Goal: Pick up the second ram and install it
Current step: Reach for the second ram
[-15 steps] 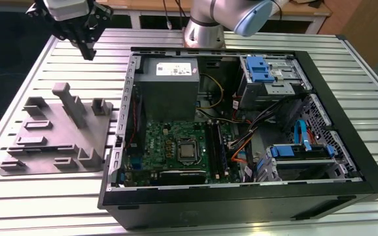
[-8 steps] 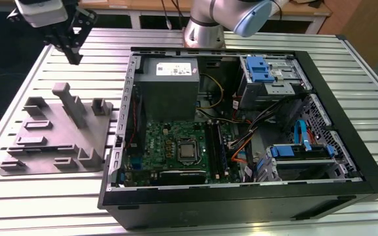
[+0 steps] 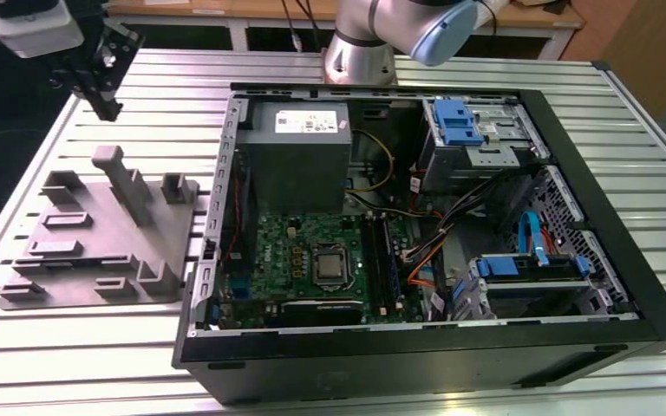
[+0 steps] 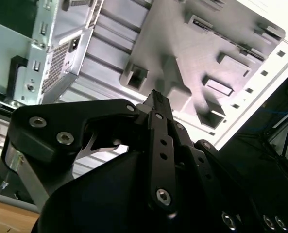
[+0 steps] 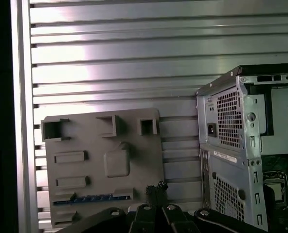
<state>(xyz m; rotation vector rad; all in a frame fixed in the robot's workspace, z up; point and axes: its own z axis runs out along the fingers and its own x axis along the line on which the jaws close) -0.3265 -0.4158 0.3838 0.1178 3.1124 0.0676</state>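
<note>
The second ram (image 5: 93, 198) is a thin dark blue-green stick lying in a slot of the grey fixture plate (image 5: 134, 160) on the table. In the second wrist view the ram (image 4: 221, 35) appears as a dark strip on the same plate (image 4: 182, 43). My gripper (image 3: 107, 108) hangs high above the plate's (image 3: 90, 234) far edge, at the exterior view's left. Its fingertips (image 5: 156, 187) meet with nothing between them, and the gripper (image 4: 156, 95) sits well clear of the ram. The motherboard (image 3: 298, 251) with its black slot rails (image 3: 381, 260) lies inside the open computer case.
The open computer case (image 3: 610, 260) fills the middle of the slatted metal table (image 3: 79, 338), with a power supply (image 3: 296, 147), blue drive brackets (image 3: 454, 121) and loose cables (image 3: 426, 251) inside. Upright grey posts (image 3: 119, 178) rise from the fixture plate. The arm's base (image 3: 362, 52) stands behind the case.
</note>
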